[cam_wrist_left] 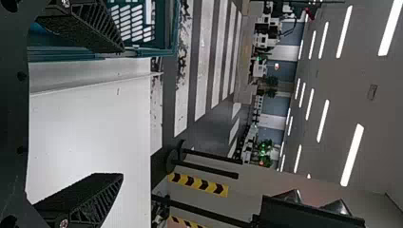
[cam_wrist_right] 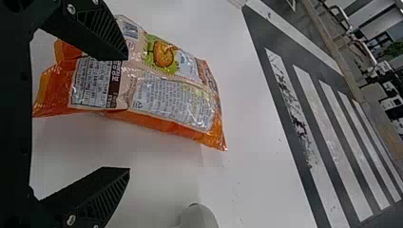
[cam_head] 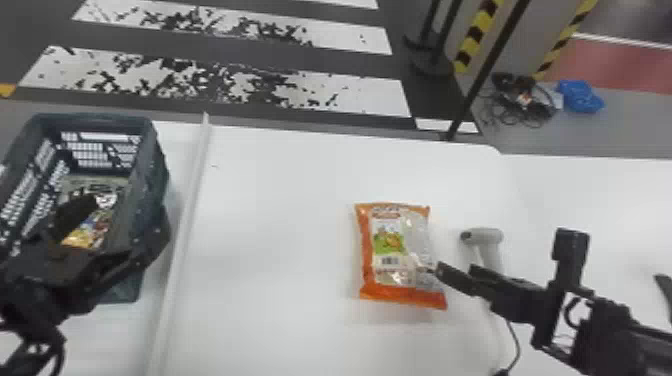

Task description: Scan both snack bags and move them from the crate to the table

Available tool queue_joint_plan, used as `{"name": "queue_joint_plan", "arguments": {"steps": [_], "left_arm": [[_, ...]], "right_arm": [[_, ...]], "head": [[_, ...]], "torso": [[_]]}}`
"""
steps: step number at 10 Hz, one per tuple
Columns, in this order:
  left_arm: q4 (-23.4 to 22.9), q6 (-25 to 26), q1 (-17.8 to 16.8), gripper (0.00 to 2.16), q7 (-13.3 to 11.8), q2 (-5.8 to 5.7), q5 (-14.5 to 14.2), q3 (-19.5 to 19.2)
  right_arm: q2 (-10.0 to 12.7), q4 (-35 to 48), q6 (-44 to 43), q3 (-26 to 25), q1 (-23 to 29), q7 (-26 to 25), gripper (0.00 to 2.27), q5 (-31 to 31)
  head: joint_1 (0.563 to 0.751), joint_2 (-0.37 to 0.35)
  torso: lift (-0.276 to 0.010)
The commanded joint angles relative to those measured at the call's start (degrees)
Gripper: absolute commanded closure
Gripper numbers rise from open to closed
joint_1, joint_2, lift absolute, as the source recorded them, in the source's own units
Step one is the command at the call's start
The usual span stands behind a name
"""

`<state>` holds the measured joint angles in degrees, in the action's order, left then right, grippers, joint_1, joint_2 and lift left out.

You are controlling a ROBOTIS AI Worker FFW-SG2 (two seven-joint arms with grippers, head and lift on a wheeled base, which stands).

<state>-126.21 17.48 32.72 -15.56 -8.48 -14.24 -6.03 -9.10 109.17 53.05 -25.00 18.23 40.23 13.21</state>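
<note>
In the head view my left gripper (cam_head: 120,230) is over the near part of the dark crate (cam_head: 145,195); its fingers are apart in the left wrist view too, where the gripper (cam_wrist_left: 122,113) holds nothing. A snack bag (cam_head: 92,227) with a yellow lower part lies inside the crate, partly hidden by that arm. The orange snack bag (cam_head: 392,250) lies on the white table, its printed panels up. Just off its right edge stands my right gripper (cam_head: 457,271). In the right wrist view this gripper (cam_wrist_right: 127,113) is open, one finger over the orange bag (cam_wrist_right: 166,104).
A light grey handheld scanner (cam_head: 482,237) lies right of the orange bag, close behind the right gripper, with a dark cable (cam_head: 515,345) running to the near edge. A raised white strip (cam_head: 187,215) crosses the table (cam_head: 270,200) beside the crate. A dark object (cam_head: 664,287) is at the far right.
</note>
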Motion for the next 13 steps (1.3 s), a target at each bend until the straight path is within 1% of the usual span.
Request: {"name": "queue_joint_plan", "arguments": {"steps": [1, 2, 3, 5, 6, 7, 8, 11, 12, 13], "left_arm": [[0.0, 0.1, 0.1, 0.06, 0.0, -0.14, 0.0, 0.0], [-0.1, -0.1, 0.1, 0.06, 0.0, -0.14, 0.0, 0.0], [-0.1, -0.1, 0.1, 0.06, 0.0, -0.14, 0.0, 0.0], [-0.3, -0.1, 0.3, 0.06, 0.0, -0.22, -0.1, 0.0], [-0.4, -0.1, 0.5, 0.06, 0.0, -0.31, -0.1, -0.2], [-0.5, -0.1, 0.5, 0.06, 0.0, -0.31, 0.0, -0.2], [-0.5, -0.1, 0.6, 0.06, 0.0, -0.31, -0.1, -0.3], [-0.4, -0.1, 0.6, 0.06, 0.0, -0.22, -0.1, -0.3], [-0.4, -0.1, 0.6, 0.06, 0.0, -0.05, -0.1, -0.3], [-0.4, -0.1, 0.7, 0.06, 0.0, -0.05, -0.1, -0.4]], "right_arm": [[-0.5, -1.1, 1.4, 1.2, -0.8, 2.7, 0.10, -2.2], [-1.0, -1.9, 1.4, 2.7, -1.3, 5.7, 0.10, -4.6], [-1.4, -2.5, 1.2, 4.2, -1.8, 7.2, 0.10, -6.6], [-1.8, -4.5, 1.2, 6.6, -3.1, 8.2, 0.10, -8.4], [-2.1, -6.1, 1.2, 7.7, -4.0, 8.2, 0.17, -9.5], [-2.7, -6.9, 0.7, 8.8, -4.3, 9.1, 0.88, -10.3], [-2.4, -6.9, 0.7, 9.3, -4.3, 8.7, 2.27, -11.8], [-2.5, -6.9, -2.6, 7.5, -3.7, 11.4, 2.26, -11.2], [-2.4, -6.4, -3.7, 5.8, -3.1, 12.7, 2.26, -9.3], [-2.2, -5.4, -4.2, 2.8, -2.3, 13.9, 2.26, -5.3]], "head": [[0.695, -0.155], [0.695, -0.142], [0.695, -0.134], [0.695, -0.110], [0.695, -0.105], [0.695, -0.099], [0.695, -0.092], [0.695, -0.087], [0.695, -0.089], [0.695, -0.093]], "torso": [[-0.088], [-0.088], [-0.088], [-0.088], [-0.088], [-0.088], [-0.088], [-0.088], [-0.088], [-0.088]]}}
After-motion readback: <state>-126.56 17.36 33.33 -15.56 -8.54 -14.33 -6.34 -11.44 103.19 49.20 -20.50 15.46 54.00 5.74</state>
